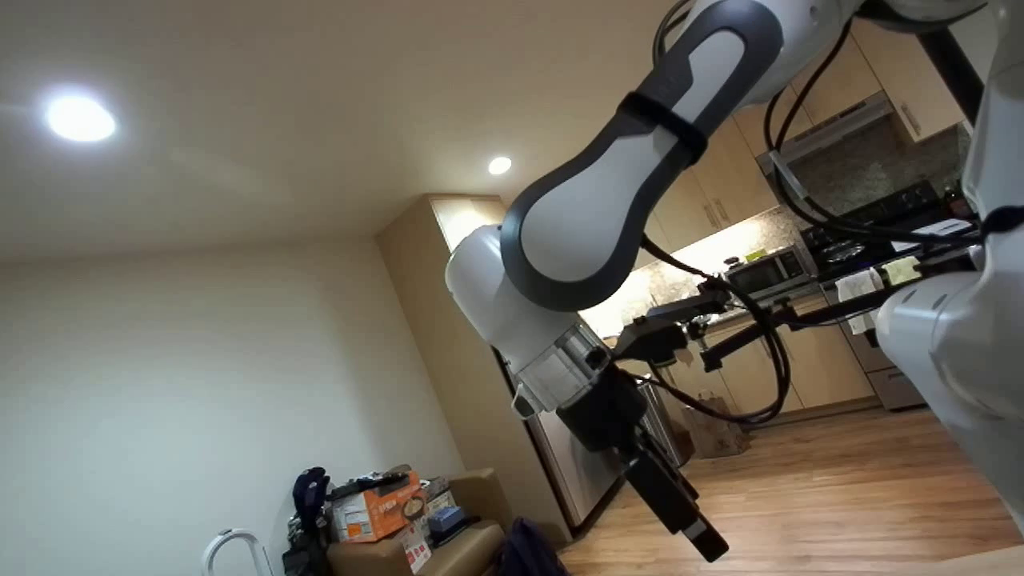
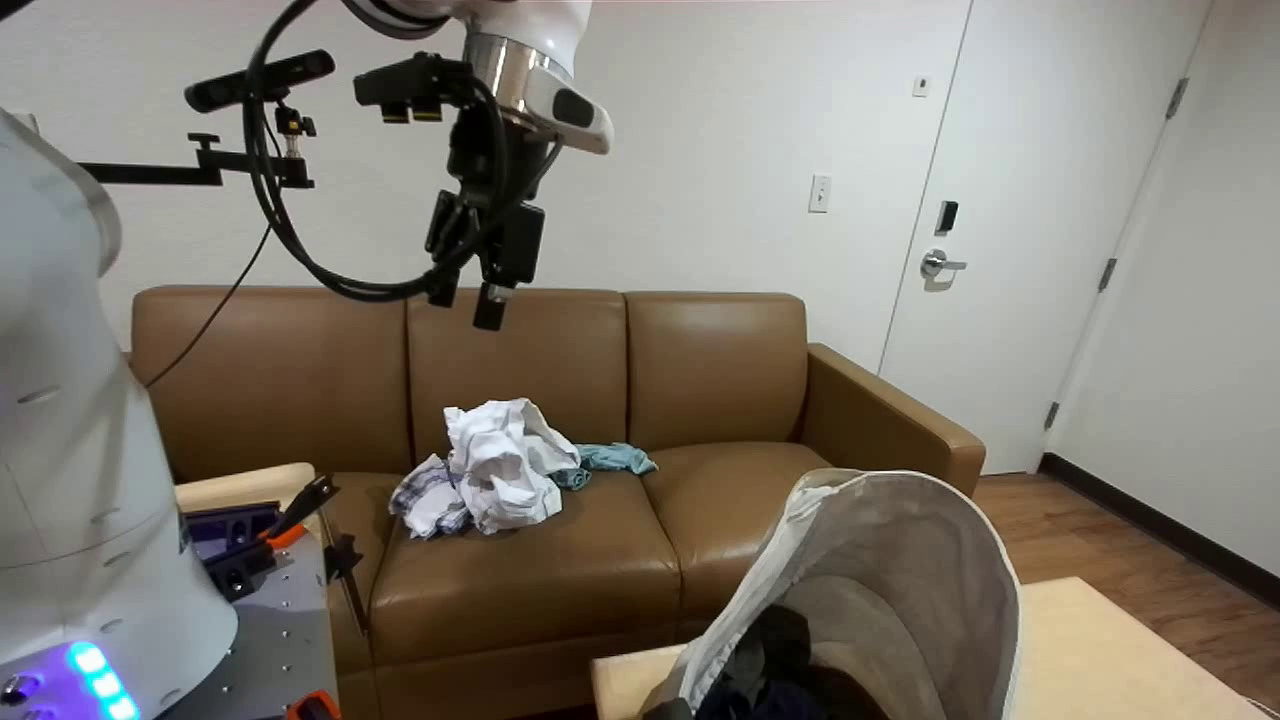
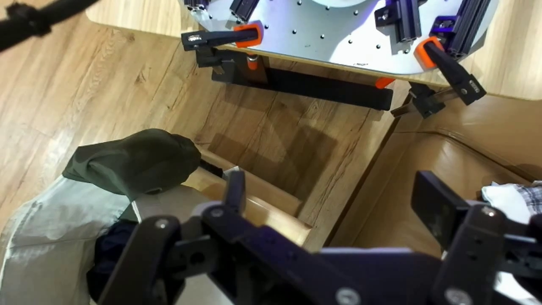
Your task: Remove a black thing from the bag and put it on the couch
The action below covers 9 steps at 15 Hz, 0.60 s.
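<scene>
Bag (image 2: 930, 570) on wooden table (image 2: 1110, 640) held black cloth (image 2: 783, 637) and navy cloth (image 3: 112, 250); dark-green cloth (image 3: 139, 163) lay over its edge. White cloth (image 2: 505, 470) lay on couch (image 2: 530, 590). Gripper (image 3: 336, 200) hung in air, jaws spread wide. Orange box (image 1: 384, 512) sat on brown seat (image 1: 464, 552); lettering (image 1: 396, 506) was too small to read.

In an exterior view, the bag (image 2: 900, 550) stands on the desk (image 2: 1110, 650) before the couch (image 2: 520, 590), garments (image 2: 770, 680) inside it, and my gripper (image 2: 466, 306) is higher and left of it. Cloths (image 2: 505, 465) lie together on the couch, left of the bag; behind the couch is the wall (image 2: 700, 180), and to its right the door (image 2: 1060, 150).
</scene>
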Motion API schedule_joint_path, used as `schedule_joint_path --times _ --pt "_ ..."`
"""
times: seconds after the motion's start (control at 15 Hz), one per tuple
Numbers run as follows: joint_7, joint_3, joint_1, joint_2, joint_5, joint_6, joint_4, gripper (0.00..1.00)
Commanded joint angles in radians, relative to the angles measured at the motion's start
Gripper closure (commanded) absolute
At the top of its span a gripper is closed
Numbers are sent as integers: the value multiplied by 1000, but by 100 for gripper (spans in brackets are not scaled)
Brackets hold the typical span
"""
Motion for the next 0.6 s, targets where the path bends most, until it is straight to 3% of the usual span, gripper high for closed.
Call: schedule_joint_path --times 0.0,0.13,0.33,0.53 --pt "1 0 1 -1 0 -3 2 0" --pt "1 0 1 -1 0 -3 2 0" --pt "68 -32 -26 39 61 245 -56 0" --pt "35 -97 -72 80 49 508 -104 0"
